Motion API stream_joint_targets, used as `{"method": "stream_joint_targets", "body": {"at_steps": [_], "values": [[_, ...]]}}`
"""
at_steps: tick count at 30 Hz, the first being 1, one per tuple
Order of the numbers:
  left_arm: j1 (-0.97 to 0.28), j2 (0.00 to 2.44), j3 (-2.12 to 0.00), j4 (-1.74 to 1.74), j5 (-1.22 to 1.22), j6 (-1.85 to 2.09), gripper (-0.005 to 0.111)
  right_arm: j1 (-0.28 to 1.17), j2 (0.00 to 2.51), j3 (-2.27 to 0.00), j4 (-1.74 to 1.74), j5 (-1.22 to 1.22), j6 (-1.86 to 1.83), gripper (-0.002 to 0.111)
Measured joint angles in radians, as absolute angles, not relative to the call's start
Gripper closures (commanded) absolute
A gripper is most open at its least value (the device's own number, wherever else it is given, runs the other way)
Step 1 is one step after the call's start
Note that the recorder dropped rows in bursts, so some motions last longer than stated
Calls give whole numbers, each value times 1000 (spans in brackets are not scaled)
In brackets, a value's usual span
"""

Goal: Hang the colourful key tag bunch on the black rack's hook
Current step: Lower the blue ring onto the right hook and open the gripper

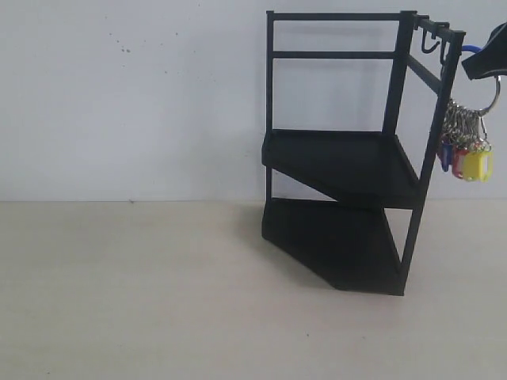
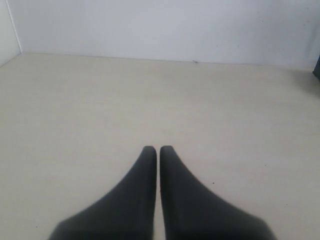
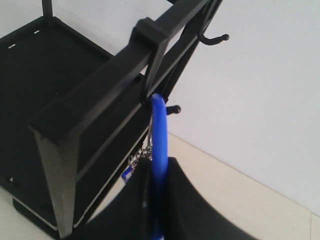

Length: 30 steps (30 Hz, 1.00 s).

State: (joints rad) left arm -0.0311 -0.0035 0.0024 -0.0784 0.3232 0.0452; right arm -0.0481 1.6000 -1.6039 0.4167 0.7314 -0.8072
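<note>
The black rack [image 1: 341, 158] stands right of centre on the table, with small hooks [image 1: 428, 47] along its top side rail. My right gripper [image 1: 485, 63] is at the right edge, shut on the blue-sleeved ring [image 1: 473, 49] of the colourful key tag bunch [image 1: 467, 150], which dangles beside the rack's front post. In the right wrist view the blue ring [image 3: 159, 135] sticks up between my shut right gripper [image 3: 159, 167], its top just under a hook [image 3: 172, 108] on the rail [image 3: 125, 75]. The left gripper [image 2: 158, 149] is shut and empty over bare table.
A white wall stands behind the rack. The beige table [image 1: 135, 293] stretches left and in front of the rack. Another hook [image 3: 215, 39] juts from the rail further along.
</note>
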Motion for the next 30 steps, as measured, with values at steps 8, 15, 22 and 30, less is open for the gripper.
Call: {"method": "stream_joint_targets", "body": {"at_steps": [8,15,22,30], "values": [[-31,-4,2,-78,323,45,102,-48,1600,-1604,417,733,-802,108],[-31,-4,2,-78,323,45,102,-48,1600,-1604,421,735,-800,108],[-31,-4,2,-78,323,45,102,-48,1600,-1604,421,737,-800,106],[-31,-4,2,-78,323,45,102,-48,1600,-1604,423,766,-800,62]]}}
